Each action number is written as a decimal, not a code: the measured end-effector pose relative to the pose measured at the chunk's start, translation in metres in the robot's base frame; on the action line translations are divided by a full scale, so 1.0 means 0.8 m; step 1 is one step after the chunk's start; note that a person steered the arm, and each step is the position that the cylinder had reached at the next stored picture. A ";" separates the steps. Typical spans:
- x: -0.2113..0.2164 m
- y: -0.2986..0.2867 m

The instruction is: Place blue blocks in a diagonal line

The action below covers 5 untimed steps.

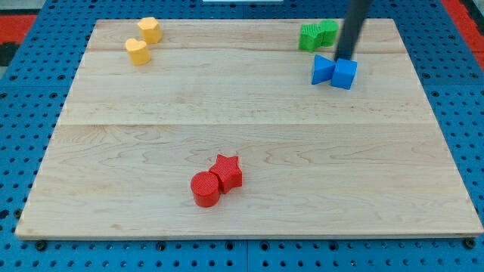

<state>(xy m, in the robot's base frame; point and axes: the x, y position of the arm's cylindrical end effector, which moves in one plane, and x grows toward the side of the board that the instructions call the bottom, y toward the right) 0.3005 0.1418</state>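
A wooden tabletop point(249, 121) seen from above. My tool is a plain dark rod with nothing to spread or pinch; my tip point(345, 58) rests at the top edge of the blue cube point(345, 73), near the view's top right. The blue triangular block point(323, 69) touches that cube on its left, side by side. I judge the diagonal not yet made; next I should nudge one blue block downward. Counted: two blue, two green blocks point(317, 35), two yellow blocks point(143, 40), a red star point(228, 171), a red cylinder point(205, 188).
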 end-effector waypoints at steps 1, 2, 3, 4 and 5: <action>0.011 0.050; 0.059 0.092; 0.079 0.104; 0.058 0.038; 0.030 -0.037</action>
<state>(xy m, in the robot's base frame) 0.3245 0.1125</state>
